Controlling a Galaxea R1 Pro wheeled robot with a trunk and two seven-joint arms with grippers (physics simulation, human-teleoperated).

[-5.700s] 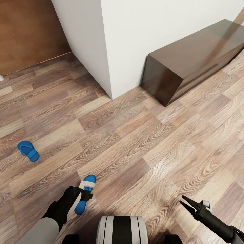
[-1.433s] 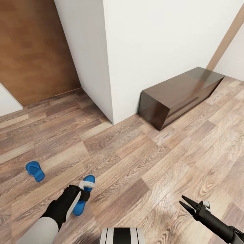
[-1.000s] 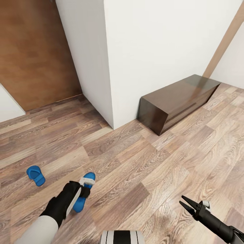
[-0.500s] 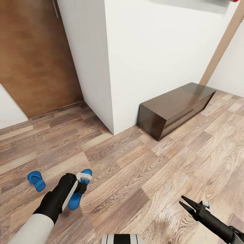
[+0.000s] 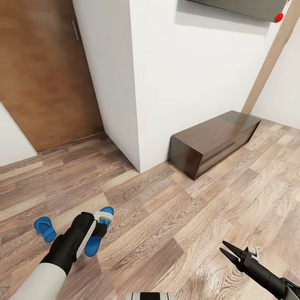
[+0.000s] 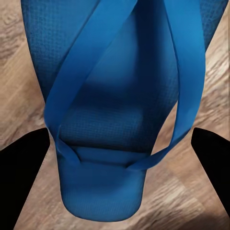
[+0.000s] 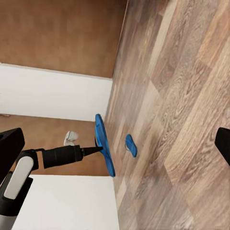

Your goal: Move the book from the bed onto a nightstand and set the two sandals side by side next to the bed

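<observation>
Two blue sandals — one (image 5: 98, 233) at the left arm's end, the other (image 5: 44, 228) lying apart on the floor (image 5: 175, 216). Two arms, each with one gripper — left gripper (image 5: 101, 226) and right gripper (image 5: 228, 251). One long dark bench (image 5: 212, 141). One brown door (image 5: 46, 75).

Held sandal (image 5: 96, 237): bright blue, thin sole, lower left of head view, clamped in the left gripper (image 5: 101, 225), lifted off the floor.
Second sandal (image 5: 44, 228): blue, flat on floor, far lower left.
</observation>
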